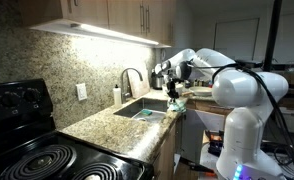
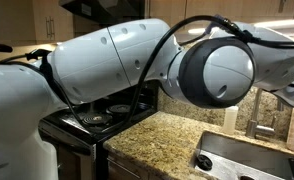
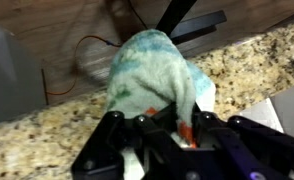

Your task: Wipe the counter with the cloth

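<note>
A white and teal cloth (image 3: 152,70) hangs from my gripper (image 3: 159,118), which is shut on it in the wrist view, just above the speckled granite counter (image 3: 47,130). In an exterior view the gripper (image 1: 173,92) holds the cloth (image 1: 175,103) over the counter edge (image 1: 137,122) beside the sink. In the other exterior view the arm body (image 2: 137,55) fills the frame and the gripper and cloth are out of view.
A sink (image 1: 142,107) with a faucet (image 1: 130,76) is set in the counter. A black stove (image 1: 37,150) stands at the near end. A wood floor and cables (image 3: 77,45) show beyond the counter edge. A wall outlet (image 1: 82,92) is on the backsplash.
</note>
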`<state>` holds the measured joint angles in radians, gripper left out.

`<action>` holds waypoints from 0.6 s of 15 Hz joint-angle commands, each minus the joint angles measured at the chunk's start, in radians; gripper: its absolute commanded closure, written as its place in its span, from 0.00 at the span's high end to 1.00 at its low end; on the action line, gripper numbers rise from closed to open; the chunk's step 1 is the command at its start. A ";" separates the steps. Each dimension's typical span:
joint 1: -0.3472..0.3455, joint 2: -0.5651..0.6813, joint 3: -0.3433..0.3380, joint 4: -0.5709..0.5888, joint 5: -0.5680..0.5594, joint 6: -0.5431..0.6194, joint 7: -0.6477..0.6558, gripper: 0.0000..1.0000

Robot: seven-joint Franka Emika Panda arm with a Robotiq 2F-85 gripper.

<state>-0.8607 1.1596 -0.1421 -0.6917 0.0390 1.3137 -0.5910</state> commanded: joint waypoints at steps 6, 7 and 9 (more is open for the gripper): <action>0.144 -0.199 0.107 -0.370 0.024 -0.032 -0.033 0.08; 0.153 -0.224 0.121 -0.409 0.031 -0.029 -0.031 0.08; 0.169 -0.284 0.146 -0.491 0.041 0.007 -0.027 0.08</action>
<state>-0.7013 1.0189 -0.0248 -0.9862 0.0491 1.2849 -0.5978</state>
